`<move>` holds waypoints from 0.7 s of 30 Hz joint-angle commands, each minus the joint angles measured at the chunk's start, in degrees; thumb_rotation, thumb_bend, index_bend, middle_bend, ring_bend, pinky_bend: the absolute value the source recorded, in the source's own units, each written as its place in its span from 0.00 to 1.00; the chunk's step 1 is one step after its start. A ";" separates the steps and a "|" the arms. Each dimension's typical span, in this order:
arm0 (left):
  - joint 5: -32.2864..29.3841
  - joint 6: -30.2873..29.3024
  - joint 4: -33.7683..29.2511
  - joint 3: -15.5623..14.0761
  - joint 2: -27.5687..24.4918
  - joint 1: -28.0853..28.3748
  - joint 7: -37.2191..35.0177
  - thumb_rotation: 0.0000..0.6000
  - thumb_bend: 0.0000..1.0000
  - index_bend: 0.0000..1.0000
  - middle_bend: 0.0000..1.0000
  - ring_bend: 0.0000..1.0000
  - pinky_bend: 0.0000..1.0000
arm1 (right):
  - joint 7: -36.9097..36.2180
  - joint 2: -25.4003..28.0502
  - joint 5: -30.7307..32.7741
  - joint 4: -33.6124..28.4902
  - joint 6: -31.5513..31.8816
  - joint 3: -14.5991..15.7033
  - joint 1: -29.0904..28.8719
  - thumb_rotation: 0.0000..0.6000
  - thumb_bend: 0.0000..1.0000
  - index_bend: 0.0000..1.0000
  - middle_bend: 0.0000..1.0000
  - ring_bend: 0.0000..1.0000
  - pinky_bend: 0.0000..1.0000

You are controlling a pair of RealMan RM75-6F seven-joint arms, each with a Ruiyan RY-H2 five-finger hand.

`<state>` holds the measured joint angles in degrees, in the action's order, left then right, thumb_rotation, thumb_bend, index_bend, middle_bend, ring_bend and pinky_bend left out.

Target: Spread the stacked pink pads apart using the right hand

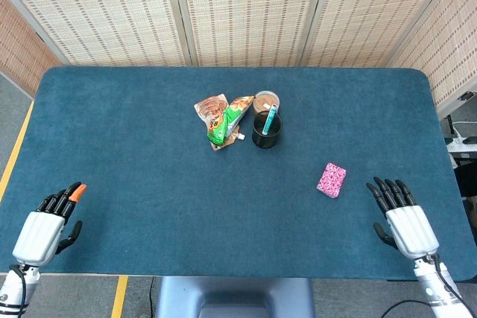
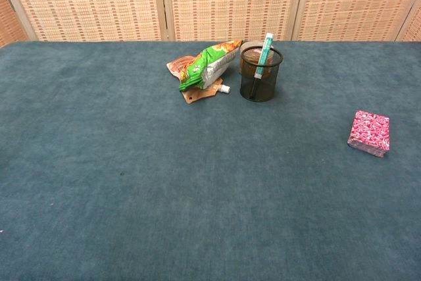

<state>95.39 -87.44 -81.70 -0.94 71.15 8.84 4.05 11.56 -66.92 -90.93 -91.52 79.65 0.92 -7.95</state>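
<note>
The stacked pink pads lie as one neat pile on the blue table, right of centre; the chest view shows the same pink stack at its right edge. My right hand hovers near the table's front right edge, a little right of and nearer than the stack, fingers extended and apart, holding nothing. My left hand hovers at the front left edge, fingers apart and empty. Neither hand appears in the chest view.
At the table's centre back stand a black mesh cup with a teal tube in it, a green snack bag over a brown pouch, and a round brown lid. Woven screens close off the back.
</note>
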 commanded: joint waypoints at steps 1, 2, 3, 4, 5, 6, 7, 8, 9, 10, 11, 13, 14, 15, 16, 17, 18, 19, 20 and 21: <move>0.07 -0.03 -0.11 -0.08 -0.02 -0.05 0.09 1.00 0.47 0.00 0.06 0.17 0.26 | -0.07 0.03 0.06 0.11 -0.12 -0.05 -0.06 1.00 0.30 0.00 0.00 0.00 0.00; 0.11 -0.01 -0.15 -0.11 -0.05 -0.04 0.09 1.00 0.47 0.00 0.06 0.17 0.26 | -0.05 -0.04 0.12 0.27 -0.12 -0.15 -0.12 1.00 0.30 0.00 0.00 0.00 0.00; 0.15 -0.01 -0.17 -0.13 -0.07 -0.04 0.09 1.00 0.47 0.00 0.06 0.17 0.26 | 0.00 -0.18 0.17 0.55 -0.15 -0.28 -0.21 1.00 0.30 0.00 0.00 0.00 0.00; 0.18 -0.03 -0.22 -0.12 -0.10 -0.02 0.07 1.00 0.47 0.00 0.06 0.17 0.26 | 0.02 -0.40 0.37 0.99 -0.37 -0.48 -0.39 1.00 0.30 0.00 0.00 0.00 0.00; 0.18 -0.09 -0.28 -0.09 -0.13 -0.03 -0.01 1.00 0.47 0.00 0.06 0.17 0.26 | 0.07 -0.58 0.61 1.33 -0.72 -0.63 -0.59 1.00 0.30 0.00 0.00 0.00 0.00; 0.18 -0.17 -0.32 -0.05 -0.15 -0.04 -0.09 1.00 0.47 0.00 0.06 0.17 0.26 | 0.11 -0.78 0.85 1.78 -1.20 -0.79 -0.89 1.00 0.30 0.00 0.00 0.00 0.00; 0.17 -0.28 -0.31 -0.01 -0.16 -0.07 -0.19 1.00 0.47 0.00 0.06 0.17 0.26 | 0.03 -1.17 1.28 2.56 -1.87 -1.16 -1.36 1.00 0.30 0.00 0.00 0.00 0.00; 0.10 -0.22 -0.27 0.02 -0.16 -0.05 -0.23 1.00 0.47 0.00 0.06 0.17 0.26 | 0.06 -1.51 1.64 3.32 -2.49 -1.50 -1.83 1.00 0.30 0.00 0.00 0.00 0.00; 0.04 -0.13 -0.25 0.06 -0.16 0.00 -0.29 1.00 0.47 0.00 0.06 0.17 0.26 | 0.20 -1.75 1.82 4.19 -3.41 -1.75 -2.49 1.00 0.30 0.00 0.00 0.00 0.00; -0.08 0.01 -0.18 0.11 -0.16 0.06 -0.35 1.00 0.47 0.00 0.06 0.17 0.26 | 0.10 -1.94 1.66 5.45 -4.80 -2.08 -3.67 1.00 0.30 0.00 0.00 0.00 0.00; -0.20 0.13 -0.15 0.15 -0.17 0.09 -0.35 1.00 0.47 0.00 0.06 0.17 0.26 | -0.19 -2.06 1.40 6.46 -5.81 -2.36 -4.64 1.00 0.30 0.00 0.00 0.00 0.00; -0.64 0.49 -0.07 0.30 -0.11 0.17 -0.32 1.00 0.47 0.00 0.06 0.17 0.27 | -0.54 -2.09 -0.40 8.96 -8.10 -2.50 -7.18 1.00 0.30 0.00 0.00 0.00 0.00; -0.81 0.63 -0.02 0.33 -0.10 0.19 -0.29 1.00 0.47 0.00 0.06 0.17 0.27 | -0.45 -2.06 -1.44 10.20 -9.10 -2.43 -8.35 1.00 0.30 0.00 0.00 0.00 0.00; -0.97 0.77 0.02 0.35 -0.07 0.20 -0.27 1.00 0.47 0.00 0.06 0.17 0.27 | -0.12 -2.04 -2.33 11.40 -10.26 -2.29 -9.49 1.00 0.30 0.00 0.00 0.00 0.00; -1.20 1.02 0.09 0.40 0.03 0.24 -0.18 1.00 0.47 0.00 0.06 0.17 0.27 | 0.37 -2.02 -3.51 12.82 -11.93 -2.05 -11.08 1.00 0.30 0.00 0.00 0.00 0.00; -1.35 1.18 0.16 0.43 0.10 0.28 -0.07 1.00 0.47 0.00 0.06 0.17 0.27 | 0.58 -2.08 -4.29 13.89 -13.20 -1.89 -12.27 1.00 0.30 0.00 0.00 0.00 0.00; -1.49 1.44 0.15 0.49 0.18 0.39 0.14 1.00 0.47 0.00 0.06 0.17 0.27 | 0.95 -2.17 -4.92 15.13 -15.08 -1.69 -13.73 1.00 0.30 0.00 0.00 0.00 0.00; -1.58 1.58 0.12 0.49 0.23 0.42 0.29 1.00 0.47 0.00 0.06 0.17 0.27 | 1.32 -2.19 -5.28 15.82 -16.50 -1.50 -14.75 1.00 0.30 0.00 0.00 0.00 0.00; -1.61 1.65 0.06 0.49 0.28 0.44 0.48 1.00 0.47 0.00 0.06 0.17 0.27 | 1.61 -2.28 -5.74 16.45 -17.61 -1.34 -15.70 1.00 0.30 0.00 0.00 0.00 0.00; -1.64 1.71 0.02 0.49 0.34 0.45 0.69 1.00 0.47 0.00 0.06 0.17 0.27 | 1.82 -2.46 -6.29 17.19 -18.41 -1.17 -16.55 1.00 0.30 0.01 0.00 0.00 0.00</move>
<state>93.79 -85.79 -81.64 -0.46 71.44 9.27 4.65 12.53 -69.08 -95.58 -76.23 63.61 -0.72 -22.27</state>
